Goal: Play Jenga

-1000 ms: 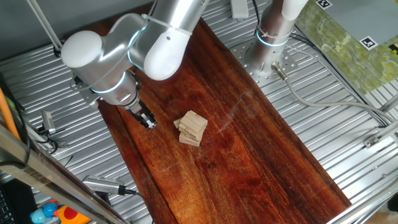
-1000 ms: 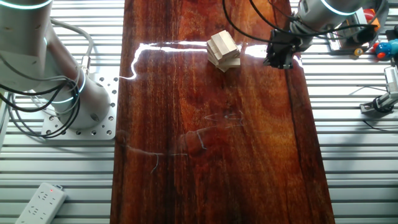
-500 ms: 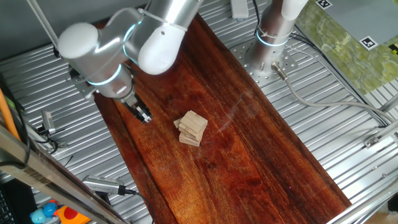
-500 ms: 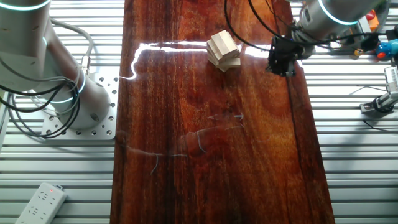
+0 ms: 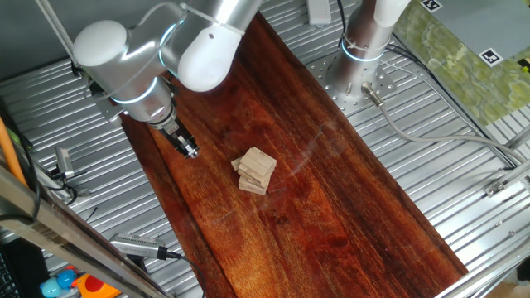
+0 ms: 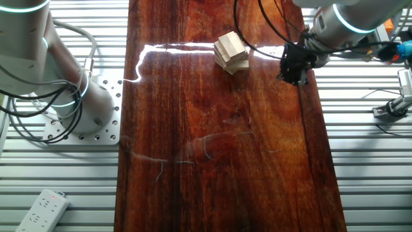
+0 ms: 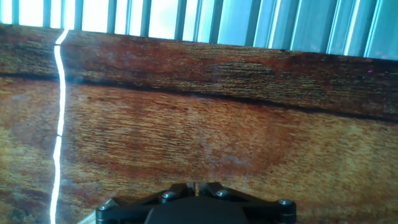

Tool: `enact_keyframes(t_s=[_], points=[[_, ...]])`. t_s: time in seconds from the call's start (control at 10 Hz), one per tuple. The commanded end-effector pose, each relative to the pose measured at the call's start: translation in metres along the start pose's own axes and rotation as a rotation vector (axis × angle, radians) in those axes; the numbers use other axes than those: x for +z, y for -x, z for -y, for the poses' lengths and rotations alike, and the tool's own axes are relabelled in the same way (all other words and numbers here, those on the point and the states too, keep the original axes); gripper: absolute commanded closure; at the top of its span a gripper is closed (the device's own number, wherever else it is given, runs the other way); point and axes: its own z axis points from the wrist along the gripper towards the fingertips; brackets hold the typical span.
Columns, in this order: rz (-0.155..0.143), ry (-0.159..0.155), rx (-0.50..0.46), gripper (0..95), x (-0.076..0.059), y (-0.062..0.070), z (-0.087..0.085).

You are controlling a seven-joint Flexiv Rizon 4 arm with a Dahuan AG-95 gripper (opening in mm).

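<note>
The Jenga stack [image 5: 256, 170] is a small pile of pale wooden blocks in a few crossed layers on the dark wooden board [image 5: 331, 199]. It also shows in the other fixed view [image 6: 232, 52]. My gripper [image 5: 189, 150] hangs low over the board's edge, well to the left of the stack and apart from it. In the other fixed view the gripper [image 6: 295, 72] is to the right of the stack. In the hand view the gripper [image 7: 196, 185] has its jaws pressed together with nothing between them. Only a corner of the stack shows at the bottom left of the hand view.
The board lies on a ribbed metal table [image 5: 66, 124]. A second arm's base [image 5: 360, 50] stands at the board's far end, with cables [image 5: 414, 132] beside it. A white power strip [image 6: 42, 209] and small tools [image 5: 137, 246] lie off the board.
My gripper has moved away from the Jenga stack toward the board's edge. The stack has not moved.
</note>
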Motion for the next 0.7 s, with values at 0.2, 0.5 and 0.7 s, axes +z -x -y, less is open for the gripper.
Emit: enact_keyframes(t_s=[0.2,0.5,0.7], points=[[-0.004,-0.004,-0.013,76.0,-0.0005,0.0001,-0.0012],[-0.013,0.002,-0.009,76.0,-0.0004,0.0000,-0.0012],[-0.009,0.012,-0.003,76.0,-0.0003,0.0001,-0.0011]])
